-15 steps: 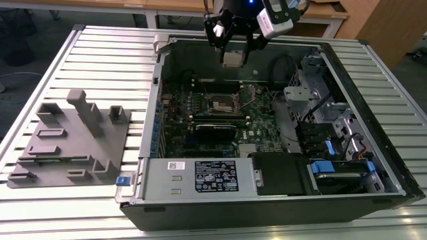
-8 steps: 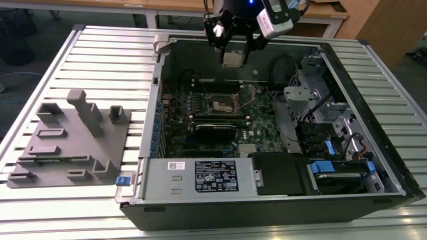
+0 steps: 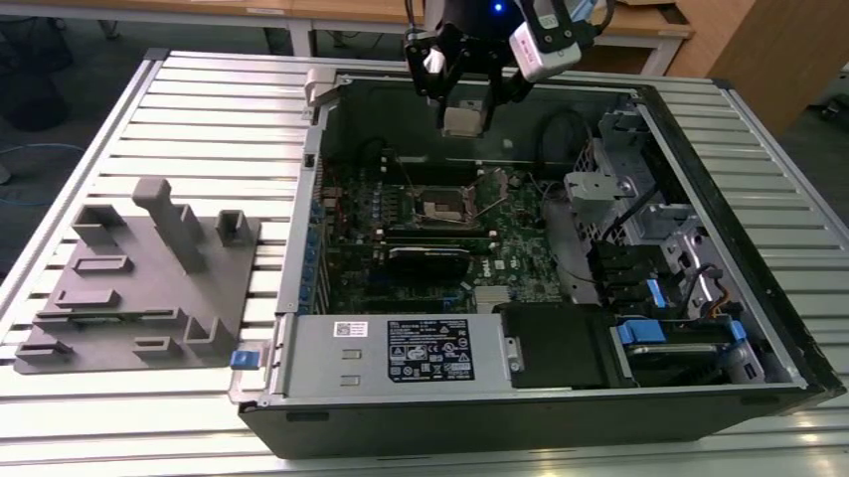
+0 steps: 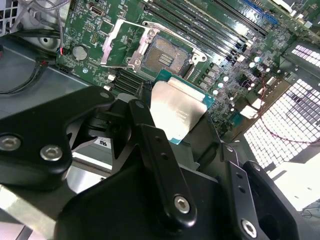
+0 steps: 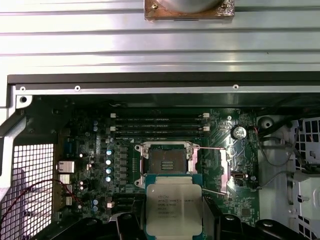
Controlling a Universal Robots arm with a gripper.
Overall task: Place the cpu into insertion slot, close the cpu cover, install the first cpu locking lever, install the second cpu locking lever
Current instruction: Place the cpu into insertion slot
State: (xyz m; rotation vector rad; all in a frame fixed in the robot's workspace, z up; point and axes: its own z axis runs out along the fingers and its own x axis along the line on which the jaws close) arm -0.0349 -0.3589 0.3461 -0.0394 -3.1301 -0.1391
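Note:
My gripper hangs over the far side of the open computer case, shut on the cpu. The cpu is a flat square chip with a silvery top and a green edge, held by two opposite edges between black fingers. It is in the air, above and short of the insertion slot, not touching the board. The insertion slot is a dark square socket with a metal rim, and nothing lies in it. The cpu cover stands flipped open beside the socket, its window frame clear of the socket. Thin lever wires lie near the cover.
The case lies on its side on a slatted metal table. Long memory slots run beside the socket. A drive cage and cables fill the exterior view's right. A grey fixture block sits on the table at the exterior view's left.

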